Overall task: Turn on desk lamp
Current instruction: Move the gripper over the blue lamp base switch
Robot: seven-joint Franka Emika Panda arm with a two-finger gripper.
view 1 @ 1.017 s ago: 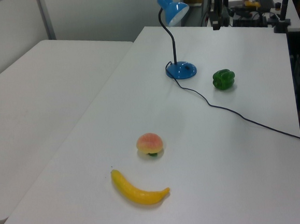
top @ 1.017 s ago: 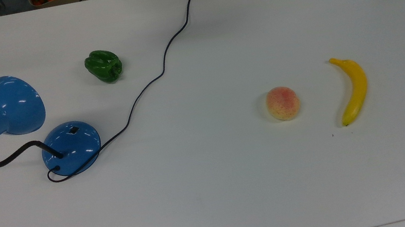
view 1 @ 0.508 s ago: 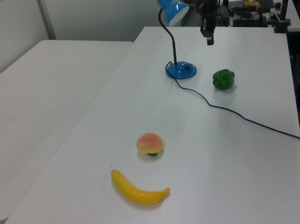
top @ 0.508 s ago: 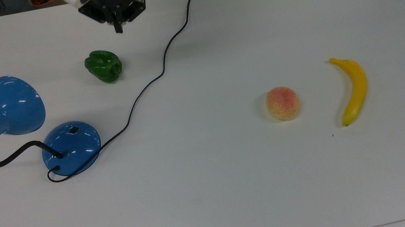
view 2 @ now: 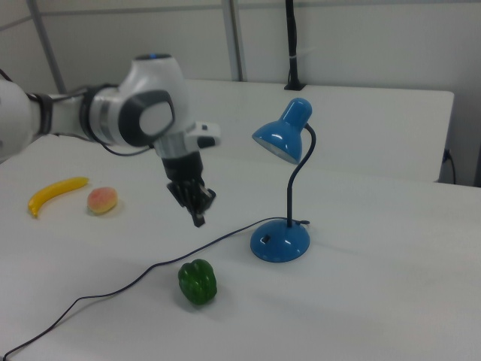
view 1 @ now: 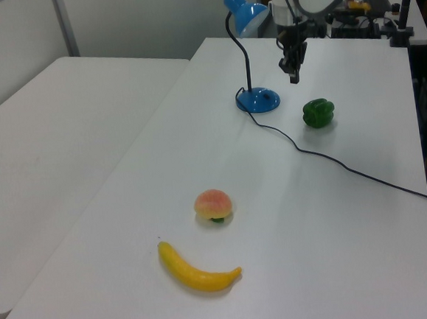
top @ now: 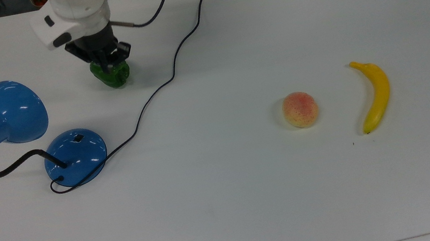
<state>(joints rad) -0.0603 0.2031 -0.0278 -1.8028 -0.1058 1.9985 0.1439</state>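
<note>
Gripper (view 1: 294, 78) (view 2: 198, 220) (top: 106, 67) with fingers pressed together, holding nothing, poised in the air above the pepper (view 2: 198, 282) (top: 113, 76) (view 1: 318, 113). Lamp (top: 75, 156) (view 1: 258, 99) (view 2: 279, 239) upright on the table (top: 253, 196), base just beyond the pepper, toward the right view's right of the gripper. No readable lettering.
</note>
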